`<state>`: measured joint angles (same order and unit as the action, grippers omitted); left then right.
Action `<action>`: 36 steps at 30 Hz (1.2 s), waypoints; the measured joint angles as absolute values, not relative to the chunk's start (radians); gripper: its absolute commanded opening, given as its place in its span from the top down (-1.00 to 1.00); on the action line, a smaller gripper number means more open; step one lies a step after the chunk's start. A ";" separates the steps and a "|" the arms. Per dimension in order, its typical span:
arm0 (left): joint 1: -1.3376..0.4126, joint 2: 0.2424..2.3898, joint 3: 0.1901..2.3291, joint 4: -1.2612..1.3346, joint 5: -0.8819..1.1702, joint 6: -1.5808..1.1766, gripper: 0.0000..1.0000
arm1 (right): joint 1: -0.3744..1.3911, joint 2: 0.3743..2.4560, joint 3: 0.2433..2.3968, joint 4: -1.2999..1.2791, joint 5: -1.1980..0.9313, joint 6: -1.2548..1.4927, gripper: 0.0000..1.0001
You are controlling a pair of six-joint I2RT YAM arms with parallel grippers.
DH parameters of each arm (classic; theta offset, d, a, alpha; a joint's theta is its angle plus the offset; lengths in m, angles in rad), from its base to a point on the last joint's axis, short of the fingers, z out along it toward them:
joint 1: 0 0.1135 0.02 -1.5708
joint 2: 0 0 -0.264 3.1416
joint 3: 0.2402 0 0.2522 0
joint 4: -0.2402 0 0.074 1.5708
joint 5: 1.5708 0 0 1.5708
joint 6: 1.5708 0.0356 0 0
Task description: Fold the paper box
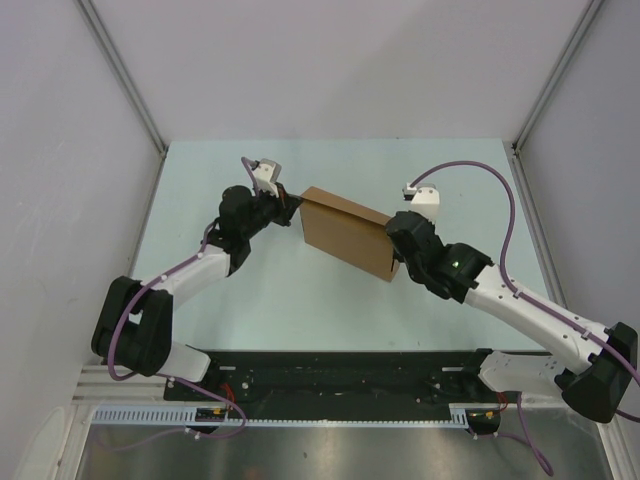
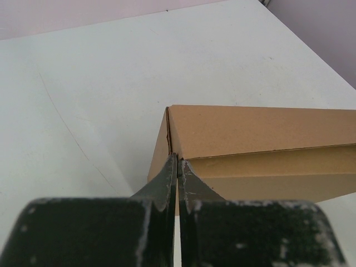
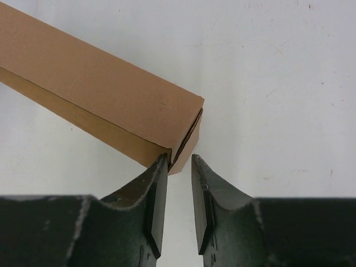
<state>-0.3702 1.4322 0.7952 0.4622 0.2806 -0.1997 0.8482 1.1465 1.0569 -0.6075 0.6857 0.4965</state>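
Note:
The paper box (image 1: 345, 238) is a closed brown cardboard box lying at an angle in the middle of the table, between my two arms. My left gripper (image 1: 291, 206) is at its far left corner. In the left wrist view this gripper (image 2: 178, 159) is shut, with its tips against the corner seam of the box (image 2: 250, 133). My right gripper (image 1: 393, 254) is at the box's near right end. The right wrist view shows it (image 3: 179, 159) open by a narrow gap, and the corner of the box (image 3: 100, 83), with its end flap slightly ajar, pokes in between the fingertips.
The pale table top (image 1: 300, 300) is enclosed by white walls with metal frame posts (image 1: 125, 75) at the back corners. A black rail (image 1: 340, 370) carrying the arm bases runs along the near edge.

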 measured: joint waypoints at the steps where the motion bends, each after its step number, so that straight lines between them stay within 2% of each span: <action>1: -0.370 1.432 0.795 0.462 0.281 -0.200 0.99 | 0.847 1.147 1.057 -0.607 0.688 0.496 0.52; 8: -0.371 1.430 0.797 0.456 0.281 -0.195 0.99 | 0.842 1.153 1.057 -0.593 0.699 0.492 0.70; 13: -0.374 1.430 0.801 0.450 0.281 -0.184 0.99 | 0.842 1.156 1.057 -0.582 0.705 0.487 1.00; 36: -0.384 1.425 0.801 0.439 0.281 -0.178 0.99 | 0.840 1.185 1.036 -0.579 0.744 0.513 1.00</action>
<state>-0.3840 1.4246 0.8009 0.4393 0.2810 -0.1776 0.8402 1.1847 1.0359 -0.5785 0.7441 0.5133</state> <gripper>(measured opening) 0.006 0.009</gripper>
